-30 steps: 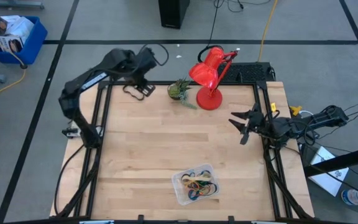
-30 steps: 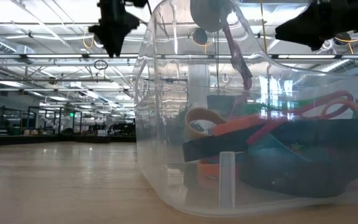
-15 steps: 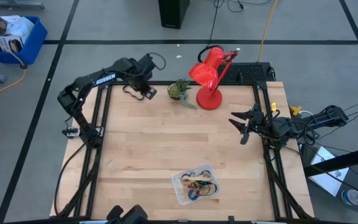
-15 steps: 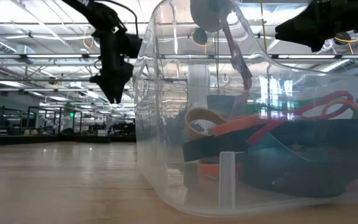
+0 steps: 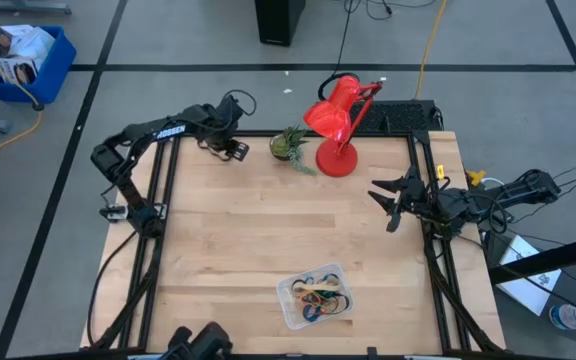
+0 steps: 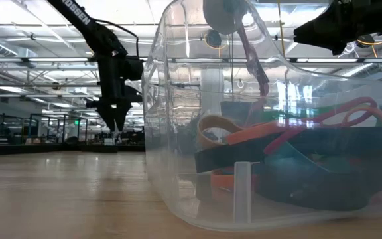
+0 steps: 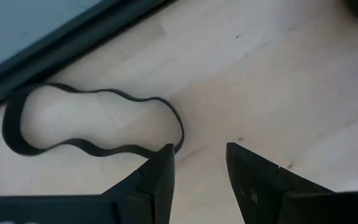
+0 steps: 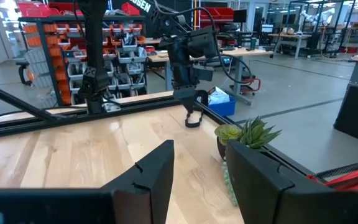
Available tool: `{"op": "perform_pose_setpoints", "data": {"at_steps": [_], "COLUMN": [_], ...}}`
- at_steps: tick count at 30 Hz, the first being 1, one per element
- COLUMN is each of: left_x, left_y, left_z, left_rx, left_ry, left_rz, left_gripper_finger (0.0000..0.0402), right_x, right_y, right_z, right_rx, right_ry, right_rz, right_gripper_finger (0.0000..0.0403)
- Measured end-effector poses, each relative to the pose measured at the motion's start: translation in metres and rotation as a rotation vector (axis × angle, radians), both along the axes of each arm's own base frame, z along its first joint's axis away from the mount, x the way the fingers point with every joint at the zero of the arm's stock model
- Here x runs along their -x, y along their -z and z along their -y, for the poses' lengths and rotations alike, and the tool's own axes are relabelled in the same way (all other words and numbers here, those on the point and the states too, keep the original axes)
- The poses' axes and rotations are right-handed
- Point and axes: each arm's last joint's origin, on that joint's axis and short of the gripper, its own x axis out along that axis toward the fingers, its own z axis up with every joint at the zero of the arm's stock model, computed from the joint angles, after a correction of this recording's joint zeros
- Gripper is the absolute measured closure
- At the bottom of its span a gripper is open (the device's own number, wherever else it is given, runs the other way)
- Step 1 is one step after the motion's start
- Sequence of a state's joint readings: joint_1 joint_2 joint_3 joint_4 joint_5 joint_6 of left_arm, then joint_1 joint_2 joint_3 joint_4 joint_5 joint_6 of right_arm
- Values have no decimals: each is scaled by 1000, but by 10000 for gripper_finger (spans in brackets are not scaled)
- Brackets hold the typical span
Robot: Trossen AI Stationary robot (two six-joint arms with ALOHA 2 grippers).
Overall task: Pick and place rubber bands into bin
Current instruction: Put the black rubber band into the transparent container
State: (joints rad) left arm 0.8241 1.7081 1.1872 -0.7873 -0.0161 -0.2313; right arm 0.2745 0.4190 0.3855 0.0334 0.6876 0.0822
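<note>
Nearest the front edge of the wooden counter point(image 5: 248, 230) stands the clear bin point(image 5: 316, 295), holding a tangle of rubber bands point(image 5: 320, 293) in orange, red, tan, blue and black; in the low view the bin point(image 6: 270, 119) fills most of the frame, the bands point(image 6: 297, 159) heaped against its wall. At mid-depth, by the counter's right edge, the right end effector point(image 5: 386, 201) hangs above the wood with its fingers spread apart and holding nothing. At the far left corner, the left end effector point(image 5: 230, 148) points down just over a loose black rubber band point(image 7: 86, 124) lying flat on the wood; its fingers point(image 7: 160, 174) are narrowly parted with nothing between them, one tip at the band's edge. Beyond, along the far edge, stand a small potted plant point(image 5: 290, 145) and a red desk lamp point(image 5: 338, 125).
</note>
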Motion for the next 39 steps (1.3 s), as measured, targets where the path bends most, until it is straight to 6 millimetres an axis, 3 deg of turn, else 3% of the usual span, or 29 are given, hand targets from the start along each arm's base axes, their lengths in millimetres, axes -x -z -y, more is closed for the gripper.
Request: {"op": "perform_pose_setpoints", "data": {"at_steps": [7,19,31,39], "left_x": [2,-6,-5,-5], "left_y": [10,58,69,69], "left_z": [-5,-18,-21,-21], "left_rx": [37,129,152,152], "left_ry": [-37,-74,-82,-56], "left_rz": [-6,-79,-97,-104], "left_gripper_finger": [252,252,254,324], "right_x": [0,0,0,0], "right_y": [0,0,0,0], "right_z": [0,0,0,0], "right_rx": [0,-4,-8,-3], "right_ry": [0,1,1,1], "right_rz": [0,2,4,2], "right_gripper_finger": [259,259,259,259]}}
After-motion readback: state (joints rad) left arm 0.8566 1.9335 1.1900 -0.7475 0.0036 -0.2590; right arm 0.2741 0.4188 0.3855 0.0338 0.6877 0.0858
